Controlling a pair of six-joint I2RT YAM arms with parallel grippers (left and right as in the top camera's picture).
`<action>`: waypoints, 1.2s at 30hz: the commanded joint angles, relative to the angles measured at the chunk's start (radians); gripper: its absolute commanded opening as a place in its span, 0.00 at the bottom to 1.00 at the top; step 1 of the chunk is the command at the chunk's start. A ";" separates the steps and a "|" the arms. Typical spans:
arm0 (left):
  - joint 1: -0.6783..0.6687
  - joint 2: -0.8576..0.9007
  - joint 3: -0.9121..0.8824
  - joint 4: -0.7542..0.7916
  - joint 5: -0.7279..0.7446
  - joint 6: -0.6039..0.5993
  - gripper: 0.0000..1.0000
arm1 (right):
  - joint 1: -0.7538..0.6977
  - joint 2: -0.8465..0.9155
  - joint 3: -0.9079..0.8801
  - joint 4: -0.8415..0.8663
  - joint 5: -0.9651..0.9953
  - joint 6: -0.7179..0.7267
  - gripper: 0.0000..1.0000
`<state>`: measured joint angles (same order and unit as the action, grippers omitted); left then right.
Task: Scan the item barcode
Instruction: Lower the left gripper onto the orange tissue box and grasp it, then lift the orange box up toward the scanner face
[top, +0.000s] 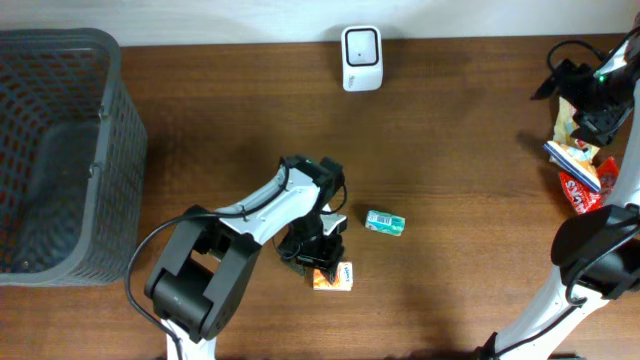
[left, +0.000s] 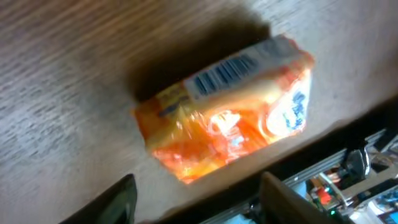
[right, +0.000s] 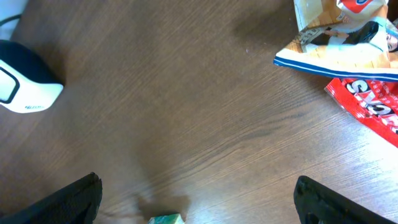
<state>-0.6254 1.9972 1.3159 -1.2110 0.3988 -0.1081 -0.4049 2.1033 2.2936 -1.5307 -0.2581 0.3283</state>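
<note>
An orange packet (top: 333, 277) lies on the wooden table near its front edge. In the left wrist view the orange packet (left: 230, 118) shows a white strip with a blue barcode (left: 227, 74) facing up. My left gripper (top: 315, 250) hangs just over it; its fingers (left: 121, 202) stand apart, the packet ahead of them and nothing between. A small green item (top: 384, 222) lies to the right. The white scanner (top: 361, 57) stands at the table's back edge. My right gripper (top: 590, 95) is far right, open and empty (right: 196, 186).
A dark mesh basket (top: 125, 150) fills the left side. Several snack packets (top: 580, 165) lie at the right edge, below my right arm. The right wrist view shows a white-and-blue packet (right: 336, 53), a red one (right: 373, 106), the scanner (right: 22, 81) and the green item (right: 166, 218).
</note>
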 joint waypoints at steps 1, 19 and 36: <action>0.002 -0.004 -0.046 0.048 0.036 -0.034 0.45 | -0.001 -0.007 0.010 0.001 0.008 -0.010 0.98; 0.069 -0.005 -0.031 0.156 -0.063 -0.060 0.00 | -0.001 -0.007 0.010 0.001 0.008 -0.010 0.98; 0.206 -0.031 0.215 0.569 -0.700 -0.061 0.00 | -0.001 -0.007 0.010 0.001 0.008 -0.010 0.98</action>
<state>-0.4168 1.9934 1.5200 -0.7357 -0.1284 -0.1623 -0.4049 2.1033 2.2936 -1.5303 -0.2584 0.3286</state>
